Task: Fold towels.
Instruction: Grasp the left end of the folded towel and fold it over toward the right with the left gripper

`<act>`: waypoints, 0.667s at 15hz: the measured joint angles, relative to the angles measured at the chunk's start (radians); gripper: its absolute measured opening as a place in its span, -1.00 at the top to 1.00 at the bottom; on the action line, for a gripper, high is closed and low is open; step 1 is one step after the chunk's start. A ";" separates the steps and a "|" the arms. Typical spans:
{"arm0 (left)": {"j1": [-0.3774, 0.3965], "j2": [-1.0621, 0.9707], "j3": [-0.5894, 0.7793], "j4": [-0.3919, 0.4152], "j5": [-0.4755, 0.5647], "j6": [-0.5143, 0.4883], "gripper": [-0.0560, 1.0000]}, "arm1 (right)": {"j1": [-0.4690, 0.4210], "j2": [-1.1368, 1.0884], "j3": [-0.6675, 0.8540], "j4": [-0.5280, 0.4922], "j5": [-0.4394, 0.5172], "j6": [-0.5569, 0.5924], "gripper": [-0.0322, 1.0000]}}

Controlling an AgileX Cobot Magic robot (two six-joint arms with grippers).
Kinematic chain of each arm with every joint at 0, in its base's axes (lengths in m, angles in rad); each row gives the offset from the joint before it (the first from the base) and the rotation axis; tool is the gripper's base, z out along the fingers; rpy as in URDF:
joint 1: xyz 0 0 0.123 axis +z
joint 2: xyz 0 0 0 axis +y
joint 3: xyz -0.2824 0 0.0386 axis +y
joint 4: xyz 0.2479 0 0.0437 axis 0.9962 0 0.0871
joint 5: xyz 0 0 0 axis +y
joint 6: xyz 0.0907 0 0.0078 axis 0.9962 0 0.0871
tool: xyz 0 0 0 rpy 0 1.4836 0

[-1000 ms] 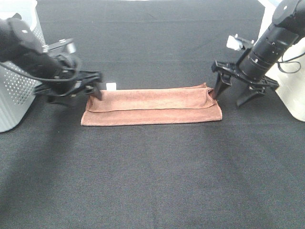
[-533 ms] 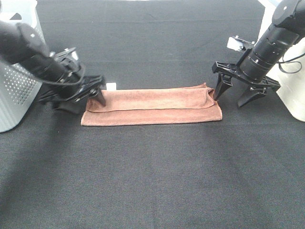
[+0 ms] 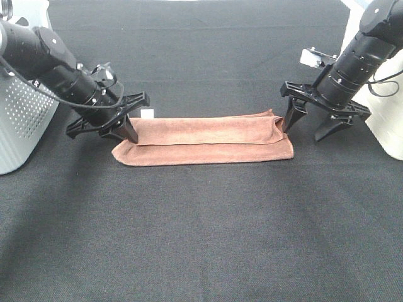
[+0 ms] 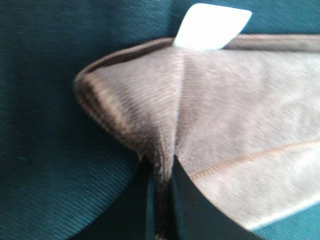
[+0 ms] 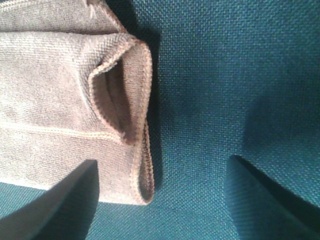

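Note:
The terracotta-brown towel [image 3: 208, 137] lies folded into a long strip across the middle of the black table. Its small white tag [image 3: 147, 114] sticks out at the far left corner. My left gripper [image 3: 129, 134] is shut on the strip's left end. In the left wrist view the cloth [image 4: 240, 110] bunches up between the closed fingers of the left gripper [image 4: 161, 172], with the tag [image 4: 212, 27] beyond. My right gripper [image 3: 308, 128] is open at the strip's right end, one finger touching the edge. The right wrist view shows this gripper [image 5: 165, 200] empty, one finger beside the towel's folded end [image 5: 50, 90].
A white perforated basket [image 3: 25, 126] stands at the left edge behind my left arm. A white container [image 3: 387, 126] stands at the right edge beside my right arm. Black cloth [image 3: 201, 239] covers the table.
My left gripper has swung in toward the towel, shut on its left end and drawn that end slightly to the right. The right arm has not moved.

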 joint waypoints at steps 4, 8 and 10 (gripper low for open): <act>0.000 -0.103 -0.003 0.212 0.055 -0.103 0.85 | 0.000 0.000 0.000 0.000 0.000 0.000 -0.36; 0.000 -0.267 -0.005 0.437 0.125 -0.239 0.85 | 0.000 0.000 0.000 0.000 0.000 0.000 -0.36; -0.001 -0.294 -0.029 0.428 0.161 -0.249 0.85 | 0.000 0.000 0.000 0.000 0.000 0.000 -0.36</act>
